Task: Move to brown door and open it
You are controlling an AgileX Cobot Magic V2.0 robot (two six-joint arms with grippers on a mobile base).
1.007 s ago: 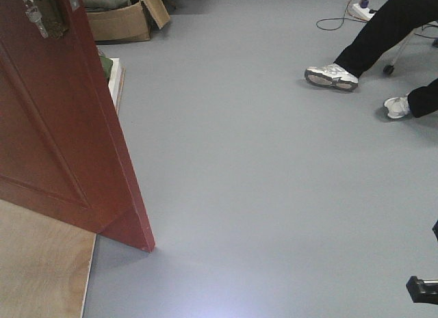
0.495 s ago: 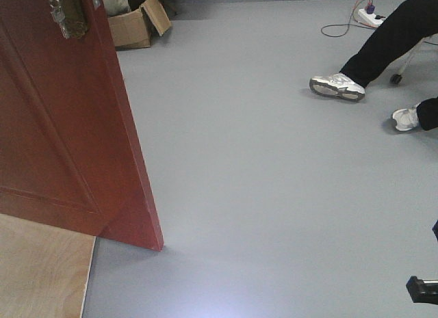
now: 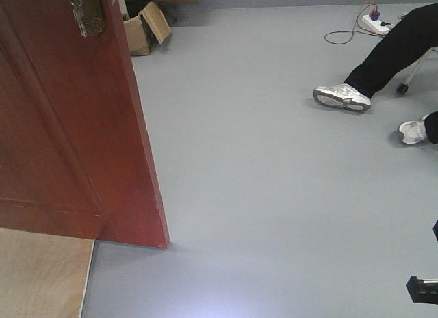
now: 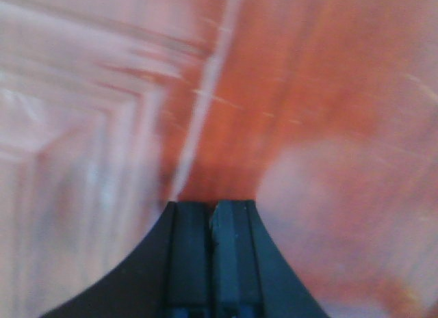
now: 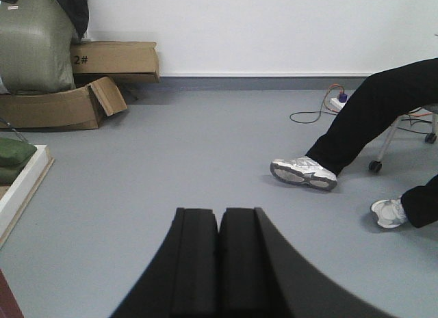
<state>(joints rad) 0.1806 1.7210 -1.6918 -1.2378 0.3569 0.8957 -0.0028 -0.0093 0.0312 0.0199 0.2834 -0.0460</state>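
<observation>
The brown door (image 3: 61, 126) fills the left of the front view, standing ajar, its free edge running down to the grey floor. Its brass lock plate (image 3: 85, 14) shows at the top. My left gripper (image 4: 211, 207) is shut and empty, its tips right against the glossy reddish door panel (image 4: 308, 92), which is blurred. My right gripper (image 5: 219, 214) is shut and empty, held over the open grey floor away from the door. A sliver of the door shows at the bottom left of the right wrist view (image 5: 5, 297).
A pale plywood board (image 3: 41, 277) lies below the door. Cardboard boxes (image 3: 147, 27) and a green sack (image 5: 34, 44) stand at the back. A seated person's legs and shoes (image 3: 342, 97) are at the right, with a power strip and cable (image 3: 373, 20).
The door's free edge has shifted right in the front view and fills more of it. The boxes, shoes and cable have shifted down and right.
</observation>
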